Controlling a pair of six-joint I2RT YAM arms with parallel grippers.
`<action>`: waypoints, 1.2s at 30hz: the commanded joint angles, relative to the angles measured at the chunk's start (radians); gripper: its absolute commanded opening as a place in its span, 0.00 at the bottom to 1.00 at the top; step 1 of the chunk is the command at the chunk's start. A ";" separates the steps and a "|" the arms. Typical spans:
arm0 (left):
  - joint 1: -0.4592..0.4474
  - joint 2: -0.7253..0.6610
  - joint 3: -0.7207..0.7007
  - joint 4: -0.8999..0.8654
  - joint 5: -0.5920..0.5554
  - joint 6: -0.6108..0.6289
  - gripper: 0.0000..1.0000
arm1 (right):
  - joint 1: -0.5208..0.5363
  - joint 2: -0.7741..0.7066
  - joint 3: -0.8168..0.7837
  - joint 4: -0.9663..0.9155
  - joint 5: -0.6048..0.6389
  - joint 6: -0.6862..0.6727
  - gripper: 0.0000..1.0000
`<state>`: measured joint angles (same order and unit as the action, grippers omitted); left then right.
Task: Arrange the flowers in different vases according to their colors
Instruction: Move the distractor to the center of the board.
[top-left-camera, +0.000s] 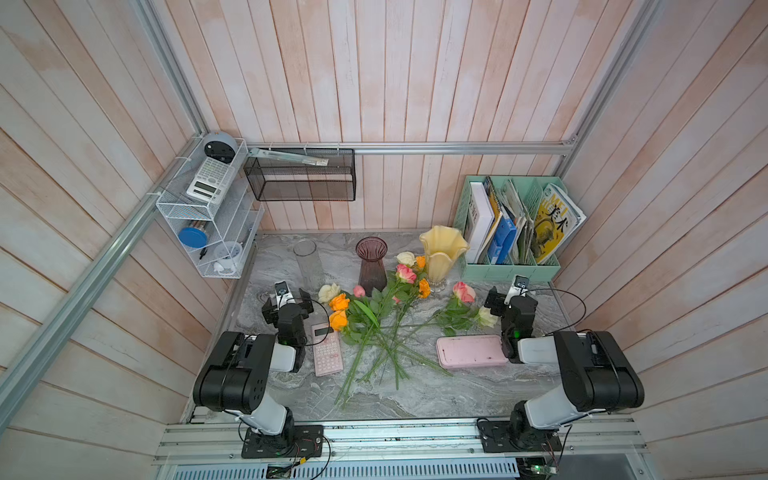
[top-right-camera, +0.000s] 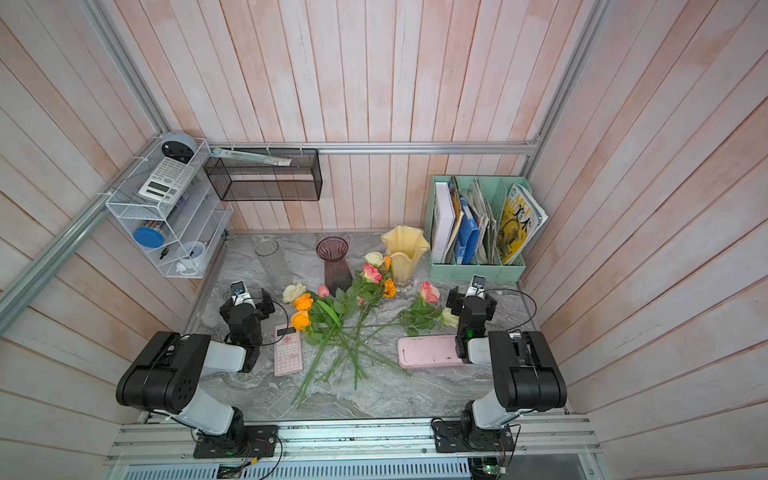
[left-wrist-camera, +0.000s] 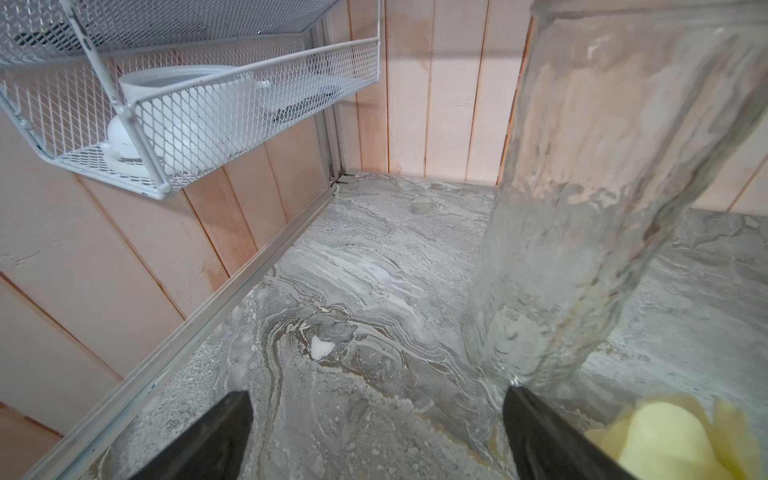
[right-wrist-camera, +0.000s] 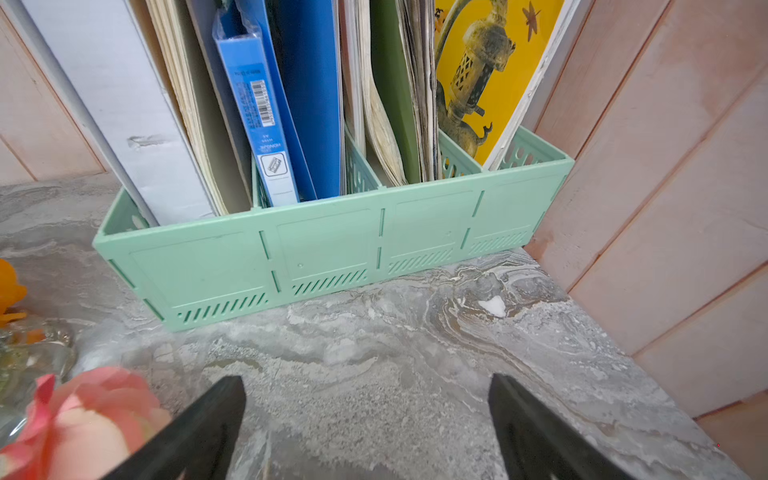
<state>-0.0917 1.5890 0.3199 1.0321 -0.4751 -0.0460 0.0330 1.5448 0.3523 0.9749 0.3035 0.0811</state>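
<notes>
Across the middle of the grey marbled tabletop (top-left-camera: 415, 395), finding the flowers (top-left-camera: 374, 316) lying in a loose heap, stems crossing, cream, pink and orange heads pointing toward the back wall. Behind them, seeing three vases standing upright in a row: clear glass vase (top-left-camera: 309, 266), purple vase (top-left-camera: 371, 266), yellow vase (top-left-camera: 442, 253), the last near the mint-green file holder (right-wrist-camera: 332, 249). Holding the left gripper (left-wrist-camera: 376, 390) low with jaws spread wide, gripping nothing, one finger just beside the clear glass vase and a cream rose (left-wrist-camera: 665, 440). Holding the right gripper (right-wrist-camera: 365, 377) equally wide and empty, facing the file holder, a pink rose (right-wrist-camera: 83, 415) by one finger. Noting a pink calculator (top-left-camera: 327, 351) and a pink case (top-left-camera: 471, 351) flanking the stems.
</notes>
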 joint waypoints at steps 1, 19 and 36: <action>0.003 -0.015 0.014 -0.001 0.013 -0.006 1.00 | 0.004 0.014 -0.001 -0.005 -0.012 -0.006 0.98; -0.121 -0.442 0.067 -0.297 -0.115 0.035 1.00 | 0.089 -0.308 0.223 -0.576 0.094 -0.059 0.93; -0.615 -0.600 0.300 -1.358 0.127 -0.809 0.00 | 0.684 -0.303 0.474 -1.309 -0.180 0.613 0.00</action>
<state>-0.6910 0.9867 0.6704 -0.2417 -0.3828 -0.6746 0.6670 1.2449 0.8440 -0.2626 0.1291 0.5564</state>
